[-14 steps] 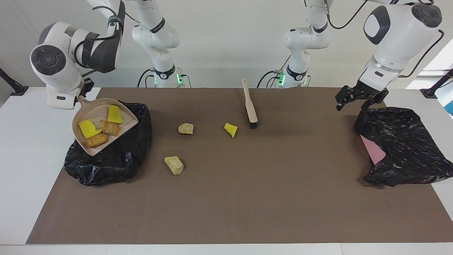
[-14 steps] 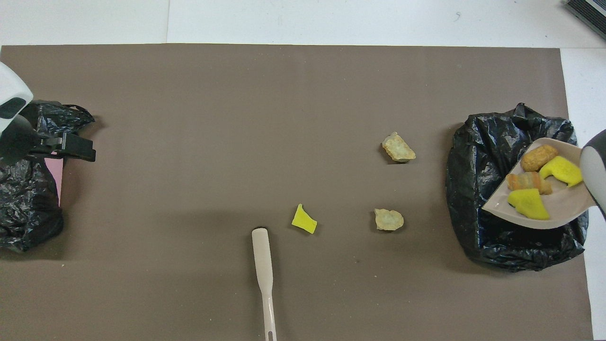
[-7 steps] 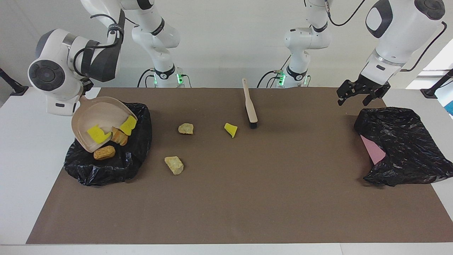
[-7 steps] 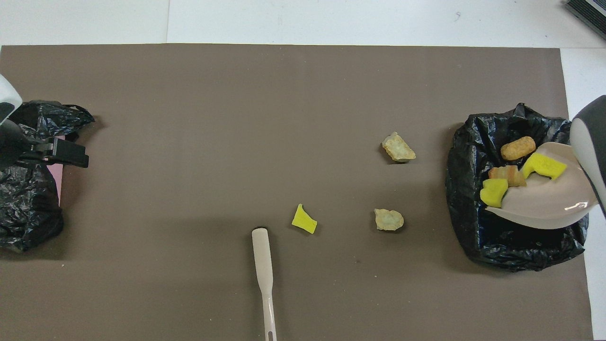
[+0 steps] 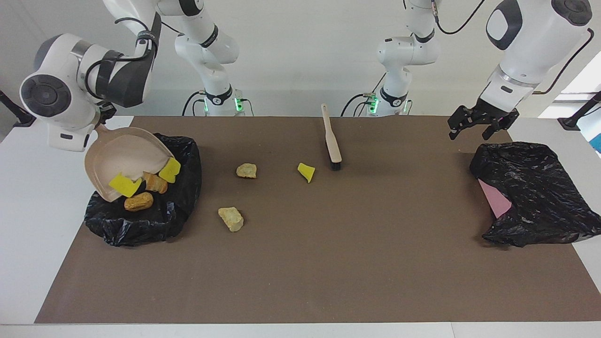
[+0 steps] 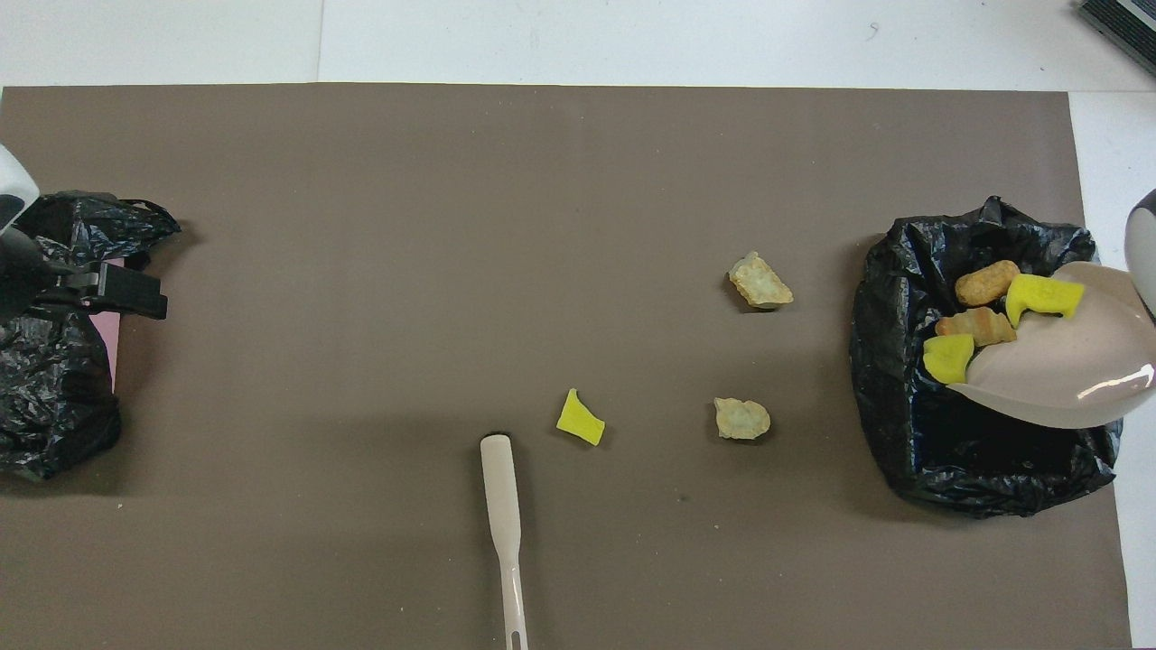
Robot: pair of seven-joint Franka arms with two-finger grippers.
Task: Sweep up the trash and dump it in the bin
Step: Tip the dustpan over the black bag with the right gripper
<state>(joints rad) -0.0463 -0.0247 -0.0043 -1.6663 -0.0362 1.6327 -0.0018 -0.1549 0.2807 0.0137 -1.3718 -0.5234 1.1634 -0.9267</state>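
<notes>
My right gripper (image 5: 105, 118) is shut on the handle of the beige dustpan (image 5: 124, 157), which tilts steeply over the black-lined bin (image 5: 181, 206) at the right arm's end. Two yellow sponge chunks (image 5: 123, 184) and a brown lump (image 5: 155, 183) hang at the pan's lip. Another brown lump (image 5: 138, 202) lies in the bin. On the mat lie two tan lumps (image 5: 246, 170) (image 5: 231, 218) and a yellow chunk (image 5: 306, 172). The brush (image 5: 331, 138) lies nearer to the robots than that chunk. My left gripper (image 5: 479, 124) hangs open over the mat's other end.
A second crumpled black bag (image 5: 535, 188) with a pink sheet (image 5: 493, 197) under it lies at the left arm's end, below the left gripper (image 6: 108, 289). The brown mat (image 5: 328, 263) covers most of the white table.
The dustpan has tipped steeper over the bin. Its trash slid to the lip and one brown lump dropped into the bin. The left gripper stayed above the other black bag.
</notes>
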